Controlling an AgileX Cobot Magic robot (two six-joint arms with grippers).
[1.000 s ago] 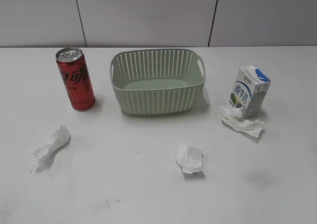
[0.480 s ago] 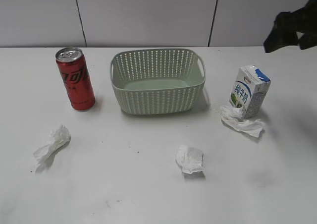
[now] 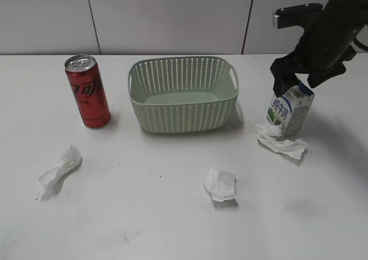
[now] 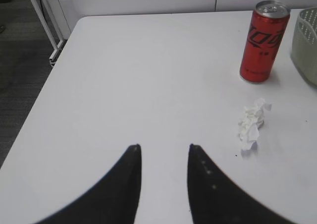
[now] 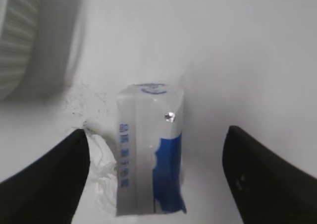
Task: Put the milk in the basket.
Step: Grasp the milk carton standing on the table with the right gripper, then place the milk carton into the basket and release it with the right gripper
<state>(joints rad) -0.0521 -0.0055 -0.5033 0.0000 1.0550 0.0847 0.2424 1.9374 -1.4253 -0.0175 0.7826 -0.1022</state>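
Right gripper [image 5: 156, 144] wide open astride milk [image 5: 149, 149]

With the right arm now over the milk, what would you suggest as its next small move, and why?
Probably lower the right pincer a little further, then close it. In the right wrist view its jaws stand wide open on either side of the upright milk, with clear gaps, so nothing is gripped yet. A crumpled tissue lies against the carton's base, so gripping above it seems wise. The basket waits to the left.
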